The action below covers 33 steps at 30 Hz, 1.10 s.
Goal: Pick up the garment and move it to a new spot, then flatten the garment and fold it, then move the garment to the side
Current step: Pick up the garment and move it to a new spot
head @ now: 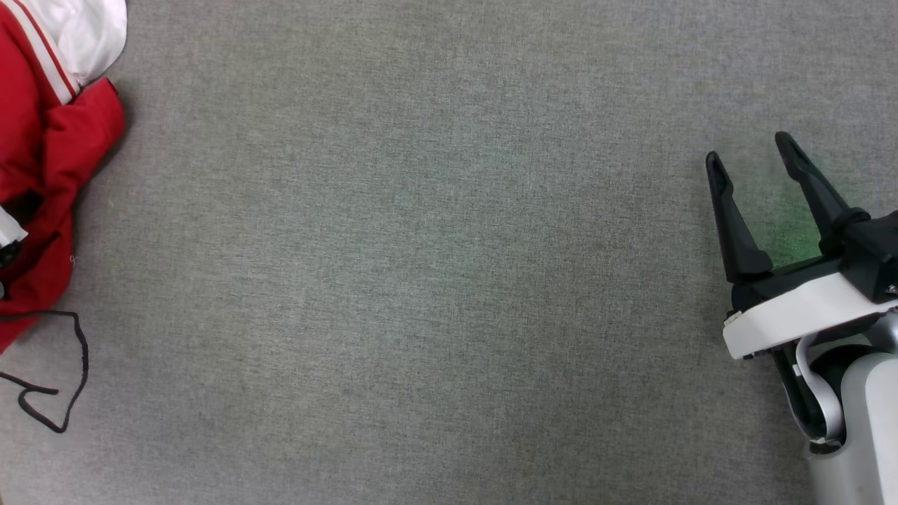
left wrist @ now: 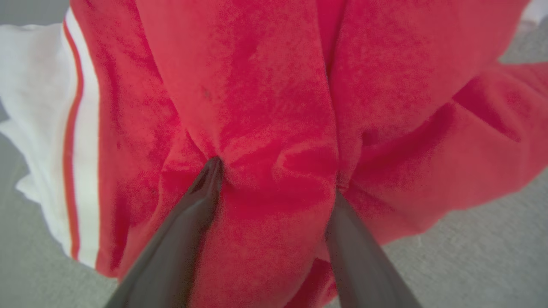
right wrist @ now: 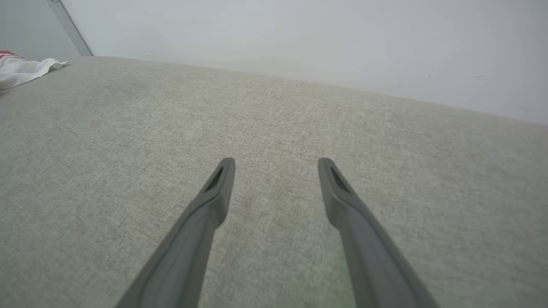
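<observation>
The left gripper [left wrist: 277, 177] is open. Its two finger tips push into the red jersey [left wrist: 257, 85], with a bump of cloth between them. This arm is the near one. The right gripper [head: 749, 149] is open too, over the bare grey mat [head: 421, 280]. From it, the jersey lies far off at nine o'clock, bunched up from twelve to six.

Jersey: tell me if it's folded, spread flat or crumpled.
Crumpled: the jersey lies in a heap, its red cloth bunched in deep folds in both head and left wrist views.
</observation>
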Tool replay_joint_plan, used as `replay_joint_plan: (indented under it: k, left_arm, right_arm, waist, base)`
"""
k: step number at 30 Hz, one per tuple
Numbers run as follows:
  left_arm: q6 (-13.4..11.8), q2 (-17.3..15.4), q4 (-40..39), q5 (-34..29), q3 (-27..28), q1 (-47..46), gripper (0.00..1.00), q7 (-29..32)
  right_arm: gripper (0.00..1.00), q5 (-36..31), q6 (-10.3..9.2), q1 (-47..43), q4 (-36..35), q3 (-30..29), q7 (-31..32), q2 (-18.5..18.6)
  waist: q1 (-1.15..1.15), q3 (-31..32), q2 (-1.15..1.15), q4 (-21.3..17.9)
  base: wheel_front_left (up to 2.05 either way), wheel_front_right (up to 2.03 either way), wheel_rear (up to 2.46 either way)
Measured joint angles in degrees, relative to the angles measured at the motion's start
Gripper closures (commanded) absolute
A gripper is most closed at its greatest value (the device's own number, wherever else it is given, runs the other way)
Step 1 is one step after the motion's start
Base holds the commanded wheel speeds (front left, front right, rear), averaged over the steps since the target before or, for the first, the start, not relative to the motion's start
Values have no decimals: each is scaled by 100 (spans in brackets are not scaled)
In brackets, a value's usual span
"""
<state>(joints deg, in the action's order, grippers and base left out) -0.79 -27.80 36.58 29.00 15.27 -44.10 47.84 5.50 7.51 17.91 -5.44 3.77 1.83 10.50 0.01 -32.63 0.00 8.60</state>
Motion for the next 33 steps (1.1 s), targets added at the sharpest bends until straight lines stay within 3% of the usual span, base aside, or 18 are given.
replay_joint_plan:
  k: [1,6,10,17,25,30,33]
  left_arm:
    - [-33,34,-66,52,35,49,100,15]
    - [-108,134,-382,99,48,248,100,77]
    - [-116,164,-623,-5,7,344,100,-276]
    - [-48,-54,-970,-413,-155,190,100,-1235]
    - [194,-200,-950,-921,-506,-407,100,-2859]
    - [447,-118,-713,-995,-764,-669,100,-3495]
    - [500,101,-650,-1043,-972,-765,100,-3800]
  right_arm:
    - [0,-10,-1,11,-12,-5,3,1]
    - [0,-44,-1,7,-37,-18,23,-30]
    - [0,-52,0,-40,-8,-60,13,-76]
    - [0,-59,0,-306,159,-172,-108,-286]
    - [0,-52,0,-652,310,-321,-220,-565]
    - [0,-22,0,-873,406,-404,-267,-688]
    - [0,1,0,-994,458,-455,-282,-713]
  waist:
    - [0,2,0,5]
    - [0,112,0,33]
    - [0,300,0,49]
    - [0,883,0,95]
    - [-1,1720,0,114]
    - [-2,2187,0,7]
    - [-2,2412,0,-132]
  base:
    - [0,0,0]
    - [0,0,0]
    - [0,0,0]
    - [0,0,0]
    - [0,0,0]
    - [0,0,0]
    - [0,0,0]
